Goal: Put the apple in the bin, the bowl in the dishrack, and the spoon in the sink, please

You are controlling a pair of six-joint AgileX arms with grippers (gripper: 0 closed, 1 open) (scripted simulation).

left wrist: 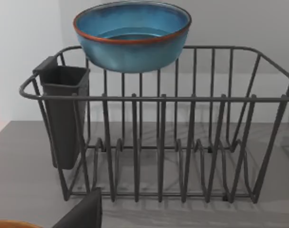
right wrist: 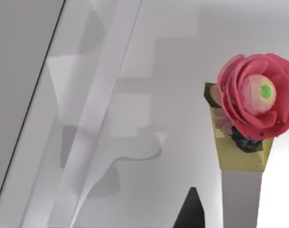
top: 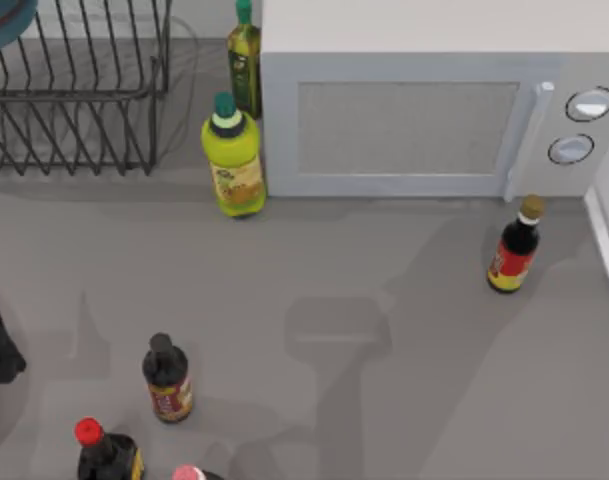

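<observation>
Grey counter; bowl (top: 6, 22) corner-cropped above dishrack (top: 74, 95)

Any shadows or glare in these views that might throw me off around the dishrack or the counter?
Top view: soft arm-shaped shadows fall across the grey counter, no glare. Left wrist view: even light, the dishrack throws thin wire shadows beneath; the bowl has a mild sheen. Right wrist view: pale blocky shadows beside the flower.

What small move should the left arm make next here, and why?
Probably draw the left pincer back from the dishrack and turn to the next item. The bowl sits up at the rack's rim, apart from the pincer, so that step looks done, though I cannot tell how steadily it rests.
</observation>
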